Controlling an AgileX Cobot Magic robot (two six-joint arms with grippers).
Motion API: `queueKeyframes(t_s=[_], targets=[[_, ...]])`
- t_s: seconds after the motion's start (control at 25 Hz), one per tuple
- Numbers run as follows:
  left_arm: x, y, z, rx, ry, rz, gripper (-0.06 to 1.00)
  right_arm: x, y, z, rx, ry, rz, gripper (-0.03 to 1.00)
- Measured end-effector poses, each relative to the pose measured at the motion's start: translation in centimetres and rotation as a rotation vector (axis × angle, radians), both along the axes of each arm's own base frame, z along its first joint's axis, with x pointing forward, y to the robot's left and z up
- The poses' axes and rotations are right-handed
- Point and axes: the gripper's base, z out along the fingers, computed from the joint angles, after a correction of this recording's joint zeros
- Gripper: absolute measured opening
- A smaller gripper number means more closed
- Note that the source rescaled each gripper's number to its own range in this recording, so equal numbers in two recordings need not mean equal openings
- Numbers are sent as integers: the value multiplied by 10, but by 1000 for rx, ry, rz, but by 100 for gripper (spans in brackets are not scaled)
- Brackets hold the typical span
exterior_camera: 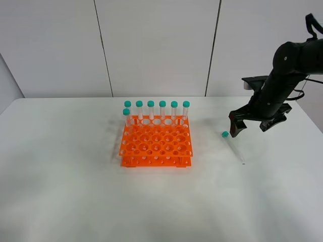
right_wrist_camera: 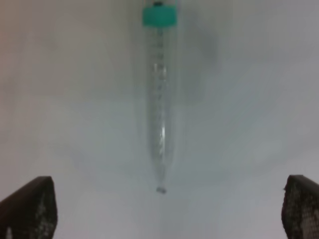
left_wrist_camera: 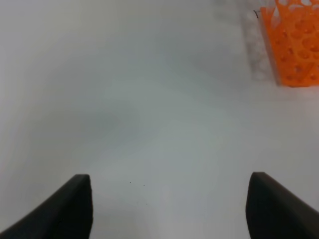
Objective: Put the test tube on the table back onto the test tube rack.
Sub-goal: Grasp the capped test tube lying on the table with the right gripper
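The test tube point(exterior_camera: 233, 147) lies flat on the white table point(exterior_camera: 75, 191), to the right of the orange test tube rack point(exterior_camera: 156, 143). Its teal cap points to the back and its conical tip to the front. Several identical tubes point(exterior_camera: 162, 111) stand upright in the rack's back rows. My right gripper point(exterior_camera: 251, 127) hovers open and empty just right of the lying tube. In the right wrist view the tube point(right_wrist_camera: 159, 99) lies between and ahead of the spread gripper point(right_wrist_camera: 167, 211). My left gripper point(left_wrist_camera: 169, 209) is open and empty over bare table, away from the rack's corner point(left_wrist_camera: 294, 45).
The right arm point(exterior_camera: 287, 65) reaches in from the back right. The table's back edge meets a white panelled wall point(exterior_camera: 156, 45). The left arm does not show in the exterior view.
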Motion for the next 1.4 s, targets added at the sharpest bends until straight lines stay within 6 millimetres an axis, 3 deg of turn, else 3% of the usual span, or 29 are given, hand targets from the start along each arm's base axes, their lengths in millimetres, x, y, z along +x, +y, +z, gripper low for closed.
queueKeyframes(t_s=[0.24,0.4,1.04,1.4], targets=[[0,0,0,0,0,0,100,8,2,-39,-10,62,17,100],[0,0,0,0,0,0,100,11,3,-54,-5,79,20,100],[0,0,0,0,0,0,100,20,4,-59,5,-1,23,100],[0,0,0,0,0,0,100,19,9,-80,4,47,34,100]])
